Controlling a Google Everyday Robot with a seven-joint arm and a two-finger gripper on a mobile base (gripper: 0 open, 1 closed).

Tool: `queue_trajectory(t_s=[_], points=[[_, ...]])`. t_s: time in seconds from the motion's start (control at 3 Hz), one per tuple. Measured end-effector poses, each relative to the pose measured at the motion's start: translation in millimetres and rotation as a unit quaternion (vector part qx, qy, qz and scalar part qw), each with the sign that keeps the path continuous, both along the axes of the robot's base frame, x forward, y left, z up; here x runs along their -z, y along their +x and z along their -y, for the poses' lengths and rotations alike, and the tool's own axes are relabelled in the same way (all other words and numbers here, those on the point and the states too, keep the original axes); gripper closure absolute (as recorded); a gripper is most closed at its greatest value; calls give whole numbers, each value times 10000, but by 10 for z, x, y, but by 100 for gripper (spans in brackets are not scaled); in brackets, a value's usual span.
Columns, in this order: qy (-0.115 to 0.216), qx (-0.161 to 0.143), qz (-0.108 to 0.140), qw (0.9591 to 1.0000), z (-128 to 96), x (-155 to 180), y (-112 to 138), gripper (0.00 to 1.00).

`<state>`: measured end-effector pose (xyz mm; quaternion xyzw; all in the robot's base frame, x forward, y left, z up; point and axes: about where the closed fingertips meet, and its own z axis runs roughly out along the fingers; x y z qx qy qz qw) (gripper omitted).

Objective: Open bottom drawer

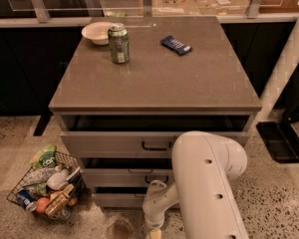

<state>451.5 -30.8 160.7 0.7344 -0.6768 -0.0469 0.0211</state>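
- The bottom drawer point(118, 199) was the lowest front of the cabinet point(154, 91), toward 6 o'clock, with its centre hidden behind the arm point(207, 183).
- The gripper point(154, 231) was at 6 o'clock, low and near that front; whether it was released or clenched could not be told.
- A basket point(45, 185) stood at 8 o'clock.

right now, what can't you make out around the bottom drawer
All in the camera view:
1. Narrow grey bottom drawer front: handle and right part hidden behind the white robot arm.
2. Gripper: low in front of that drawer, partly cut off by the bottom edge.
3. Wire basket: packet labels too small.
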Motion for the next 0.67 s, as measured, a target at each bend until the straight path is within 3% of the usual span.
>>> queue_trajectory(t_s=[0.67], points=[[0, 0, 0, 10000, 0, -2, 0, 0]])
